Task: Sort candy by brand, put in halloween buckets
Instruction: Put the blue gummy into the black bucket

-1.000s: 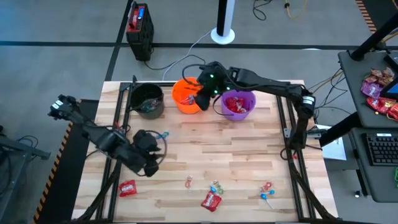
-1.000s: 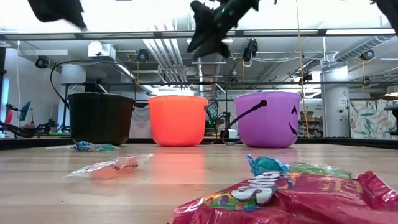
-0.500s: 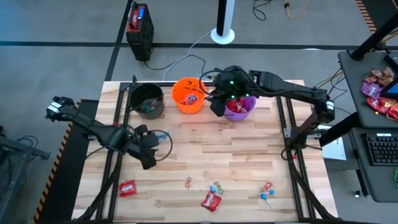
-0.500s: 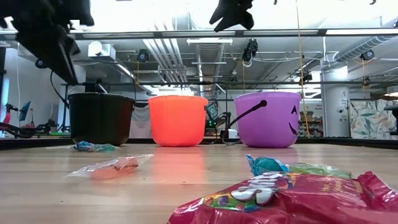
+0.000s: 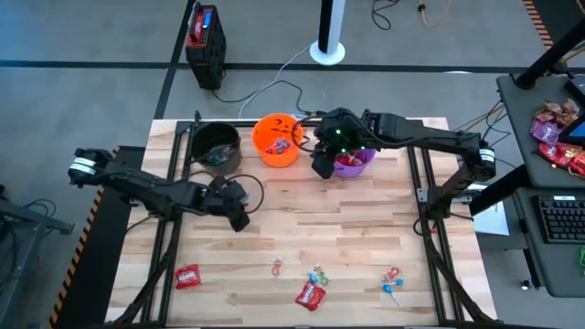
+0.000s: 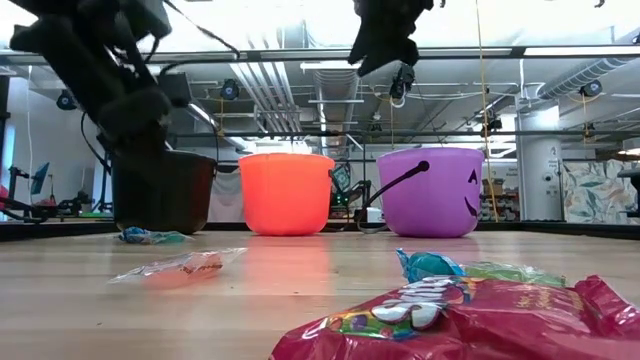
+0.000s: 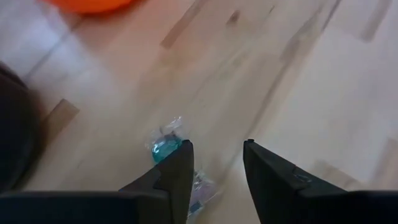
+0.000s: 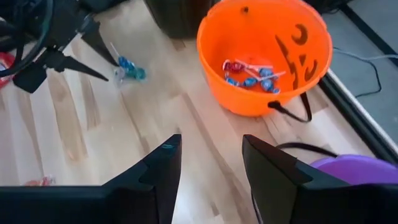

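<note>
Blue candy is lying on the tabletop near the far left corner, just in front of the black bucket. Left gripper is hovering over it, jaws spread and empty, likely lining up a pick. Right gripper is hanging between the orange bucket and purple bucket, jaws spread, empty. More candy is waiting along the near edge.
</note>
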`<action>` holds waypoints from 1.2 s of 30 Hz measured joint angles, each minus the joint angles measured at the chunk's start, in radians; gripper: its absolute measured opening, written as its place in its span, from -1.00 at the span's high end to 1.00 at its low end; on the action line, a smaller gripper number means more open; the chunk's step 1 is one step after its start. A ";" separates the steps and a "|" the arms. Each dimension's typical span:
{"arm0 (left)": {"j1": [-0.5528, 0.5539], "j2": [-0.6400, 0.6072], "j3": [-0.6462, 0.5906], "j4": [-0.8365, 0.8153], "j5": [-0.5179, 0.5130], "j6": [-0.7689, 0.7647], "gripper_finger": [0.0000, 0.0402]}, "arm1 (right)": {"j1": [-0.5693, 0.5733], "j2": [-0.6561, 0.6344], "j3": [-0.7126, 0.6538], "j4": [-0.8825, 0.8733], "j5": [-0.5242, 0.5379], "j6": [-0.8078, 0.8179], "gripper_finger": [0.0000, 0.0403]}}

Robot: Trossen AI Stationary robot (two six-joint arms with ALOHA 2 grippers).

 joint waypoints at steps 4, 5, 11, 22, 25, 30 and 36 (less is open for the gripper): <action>0.004 0.053 -0.013 0.001 -0.011 -0.033 0.26 | 0.006 0.000 -0.014 0.000 0.000 0.001 0.15; 0.004 0.067 -0.016 0.001 -0.011 -0.040 0.23 | 0.006 0.000 -0.014 0.002 0.000 0.001 0.14; 0.004 0.166 -0.015 0.049 -0.063 -0.045 0.18 | 0.006 0.000 -0.014 0.002 0.000 -0.006 0.10; 0.010 0.313 -0.019 0.120 -0.077 -0.157 0.18 | 0.006 0.000 -0.014 -0.005 -0.001 -0.008 0.12; 0.007 0.308 -0.022 0.148 -0.046 -0.135 0.22 | 0.006 0.000 -0.014 -0.008 -0.008 -0.007 0.12; -0.021 0.283 -0.023 0.210 0.033 -0.154 0.44 | 0.006 0.000 -0.015 -0.030 -0.008 -0.007 0.12; -0.037 0.248 -0.025 0.238 0.131 -0.168 0.95 | 0.006 0.000 -0.015 -0.028 -0.008 -0.008 0.12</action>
